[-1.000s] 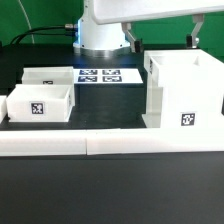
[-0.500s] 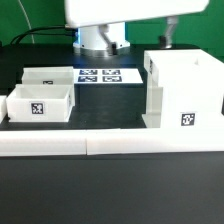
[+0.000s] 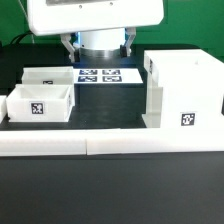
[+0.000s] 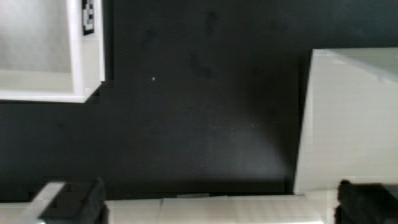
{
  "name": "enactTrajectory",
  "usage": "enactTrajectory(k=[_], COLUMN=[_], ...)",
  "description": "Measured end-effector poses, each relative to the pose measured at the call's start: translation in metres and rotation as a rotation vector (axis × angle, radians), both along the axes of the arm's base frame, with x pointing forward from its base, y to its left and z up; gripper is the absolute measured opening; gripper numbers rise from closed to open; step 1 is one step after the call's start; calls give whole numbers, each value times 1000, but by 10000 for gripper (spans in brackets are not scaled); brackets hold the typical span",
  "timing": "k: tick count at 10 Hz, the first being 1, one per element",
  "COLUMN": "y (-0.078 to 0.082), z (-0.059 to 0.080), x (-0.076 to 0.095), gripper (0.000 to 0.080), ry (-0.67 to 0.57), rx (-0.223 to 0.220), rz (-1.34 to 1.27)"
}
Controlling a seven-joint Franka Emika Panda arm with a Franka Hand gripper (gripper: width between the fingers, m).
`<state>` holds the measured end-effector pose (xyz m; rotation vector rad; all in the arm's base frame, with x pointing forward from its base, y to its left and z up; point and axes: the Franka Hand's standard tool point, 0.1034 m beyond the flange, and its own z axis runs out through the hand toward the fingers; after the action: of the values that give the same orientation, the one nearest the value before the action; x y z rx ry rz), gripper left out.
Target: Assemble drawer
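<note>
The tall boxy white housing (image 3: 185,90) stands at the exterior view's right, open side up, with a tag on its front. Two small white trays lie at the left, the near one (image 3: 40,103) with a tag on its front and the far one (image 3: 48,78) behind it. In the wrist view my gripper (image 4: 221,200) is open and empty, with one dark fingertip (image 4: 71,200) and the other (image 4: 370,198) wide apart. It hangs over the dark table between a tray (image 4: 45,50) and the housing (image 4: 356,120). In the exterior view the arm's white body (image 3: 95,15) shows with my gripper's two fingers below it.
The long low white border wall (image 3: 110,145) runs across the front and also shows between my fingers in the wrist view (image 4: 214,212). The marker board (image 3: 100,74) lies flat behind the trays, at the foot of the arm's base.
The arm's white body has moved toward the exterior view's left and shows larger and lower in the frame. The housing and trays have not moved.
</note>
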<state>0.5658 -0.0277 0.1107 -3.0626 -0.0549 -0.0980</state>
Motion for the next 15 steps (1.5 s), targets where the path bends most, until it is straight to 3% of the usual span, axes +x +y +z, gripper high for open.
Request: enactTrajectory(k=[3,7,11,15], y=[-2,-32,-56,-56], z=[-2,-33,-63,-64], x=[-2,-33,-49,-49], gripper=[648,648,648,648], ry=[6,27,42,45], rx=[0,-28,-51,-50], rz=[-12,-42,-58,-54])
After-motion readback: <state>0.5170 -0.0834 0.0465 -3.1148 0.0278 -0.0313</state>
